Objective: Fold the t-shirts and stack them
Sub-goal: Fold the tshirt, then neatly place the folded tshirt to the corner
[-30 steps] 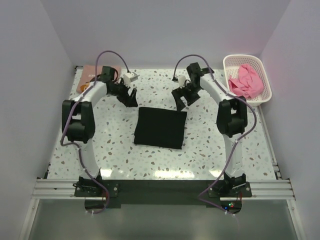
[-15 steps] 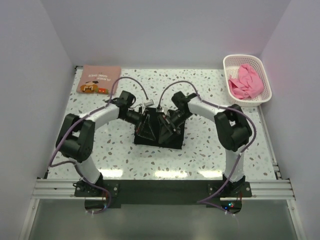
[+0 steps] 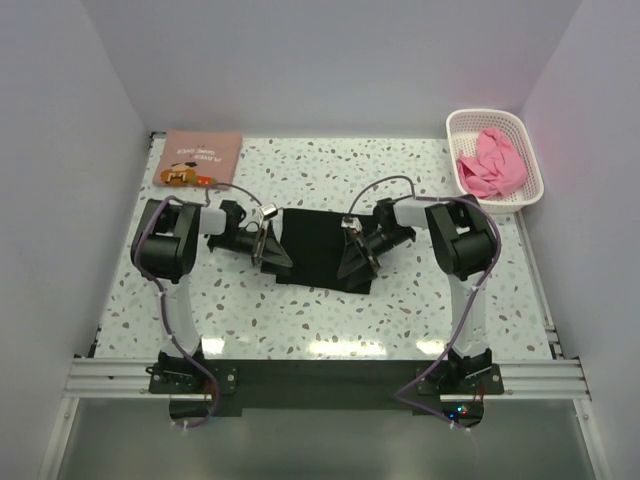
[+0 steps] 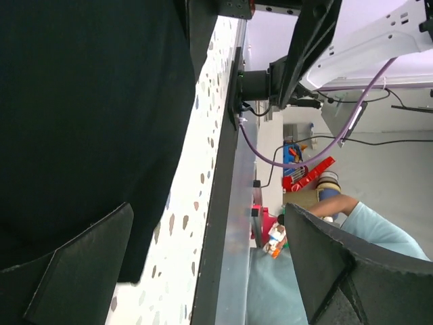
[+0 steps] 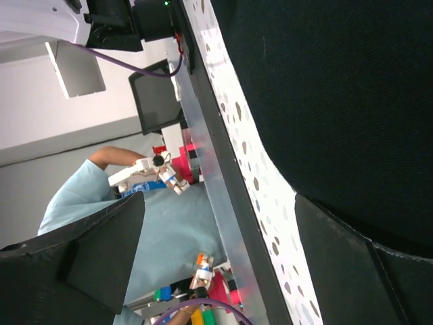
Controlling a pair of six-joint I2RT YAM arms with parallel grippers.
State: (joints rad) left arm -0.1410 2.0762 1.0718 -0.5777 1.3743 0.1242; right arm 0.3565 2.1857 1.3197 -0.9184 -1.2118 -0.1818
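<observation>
Gaping wide, the left hand lies low at the left edge of the black t-shirt, released, with nothing caught between its fingers. In the left wrist view one finger sits in front of the dark cloth and the other stands clear of it, with speckled bench showing in the gap. Whether that finger presses on the cloth cannot be told.

The right hand mirrors it at the shirt's right edge, near the front corner, and it too is released. In its own wrist view its fingers are spread well apart, with black cloth and a strip of bench between them.

The black t-shirt lies flat in the middle of the bench between the two hands, folded into a rough rectangle.

The salmon-pink t-shirt lies folded flat at the far left corner, its brown print facing up, well apart from the black one. The bright pink t-shirt is bunched inside the lattice basket at the far right corner.
</observation>
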